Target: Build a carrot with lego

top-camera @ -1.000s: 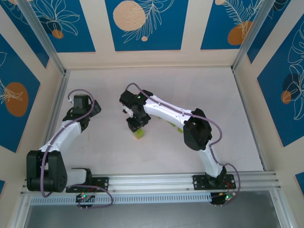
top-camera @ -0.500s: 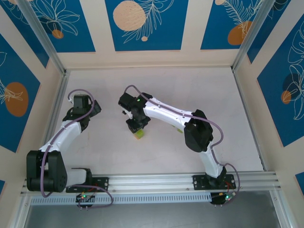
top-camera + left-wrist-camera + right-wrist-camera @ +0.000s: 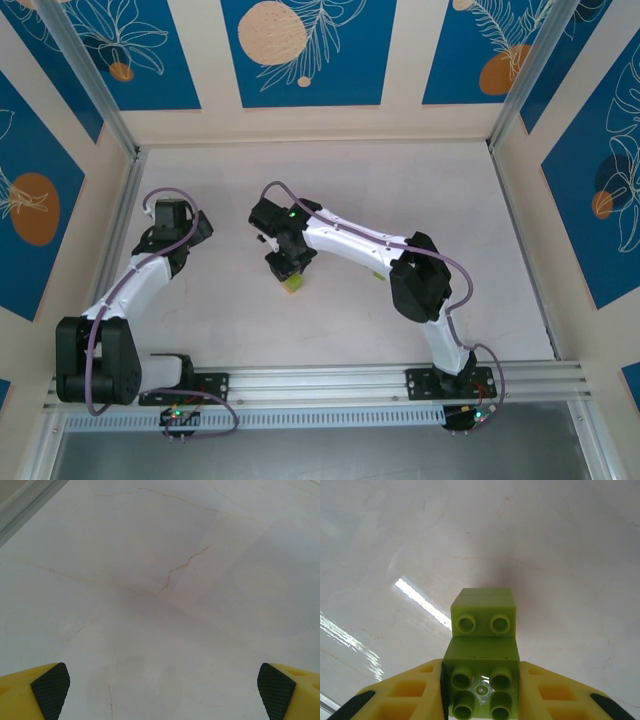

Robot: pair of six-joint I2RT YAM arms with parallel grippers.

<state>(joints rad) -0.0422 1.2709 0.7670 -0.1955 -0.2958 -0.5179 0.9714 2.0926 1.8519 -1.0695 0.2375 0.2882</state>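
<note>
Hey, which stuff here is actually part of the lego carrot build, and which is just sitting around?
Part of the job:
- lime-green bricks, joined in a stepped stack
- right hand, shut on that stack

Just around:
- left hand, open above the table, holding nothing
- blue leaf-print wall panels

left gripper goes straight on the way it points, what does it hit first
Likely just the bare table; nothing else lies ahead of the open left gripper, though depth is unclear.

Left arm (image 3: 130,280) bent back, jaws spread wide; right arm (image 3: 345,238) extended, jaws clamped.
</note>
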